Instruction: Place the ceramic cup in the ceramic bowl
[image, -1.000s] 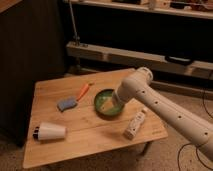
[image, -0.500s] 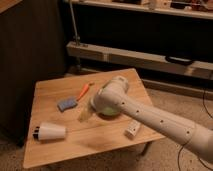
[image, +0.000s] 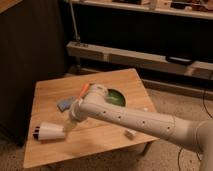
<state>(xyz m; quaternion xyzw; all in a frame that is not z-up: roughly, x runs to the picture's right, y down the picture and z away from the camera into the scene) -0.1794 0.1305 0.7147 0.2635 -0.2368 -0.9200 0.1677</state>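
Dim room, one camera view looking down at a small wooden table (image: 125, 82) that is standing on speckled floor (image: 172, 100). A dark cabinet (image: 30, 45) is filling the left background, and a pale shelf rail (image: 130, 56) is running across behind the table.

The white arm (image: 130, 117) is coming in from the lower right and spanning the table diagonally toward the front left. The gripper (image: 69, 125) is over the front-left part of the table, near the cup's right-hand end. Cannot tell whether it is open or closed, or whether it is actually gripping the cup; contact is not resolvable.

The cup (image: 50, 132) is lying on its side near the front-left edge of the table, long axis roughly left to right, with its left end showing dark. It is resting on the wood, not in the bowl.

The green bowl (image: 117, 97) is sitting upright in the middle-right area of the table, well apart from the cup, with its near side hiding behind the arm.

Other items: a blue block (image: 64, 104) is lying left of centre, between cup and bowl and just beyond the gripper. An orange stick-like item (image: 85, 90) is lying further back, near the bowl's left side. A small white bottle (image: 131, 133) is peeking out under the arm near the front-right edge.
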